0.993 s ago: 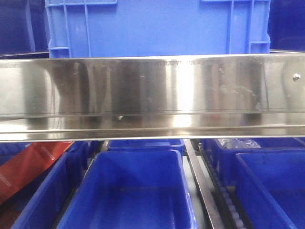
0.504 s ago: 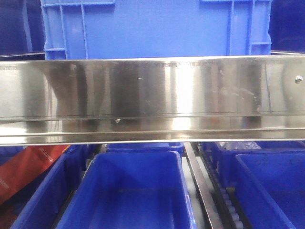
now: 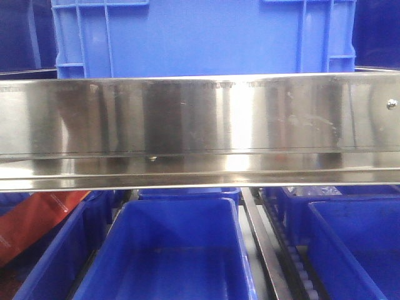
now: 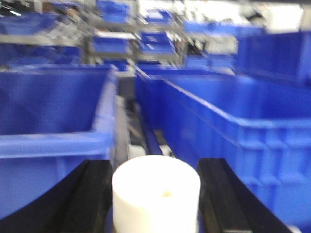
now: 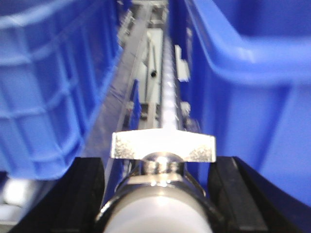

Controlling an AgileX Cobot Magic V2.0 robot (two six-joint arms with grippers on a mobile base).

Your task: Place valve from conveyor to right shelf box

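Valve (image 5: pixel 163 145) pinched in right tool (image 5: pixel 159 167); left tool (image 4: pixel 155 165) pinching white cylinder (image 4: pixel 155 196); blue bins (image 5: pixel 48 87) alongside.

Steel shelf (image 3: pixel 200 125), blue crate (image 3: pixel 200 37) on top, blue bins (image 3: pixel 169 250) on the level below.

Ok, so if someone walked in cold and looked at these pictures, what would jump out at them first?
Probably the shiny steel shelf rail that stretches across the whole front view, with a blue crate above it and blue bins below. Next come the wrist views. At bottom centre of each, the right gripper holds a metal T-handled valve, and the left gripper holds a white cylinder.
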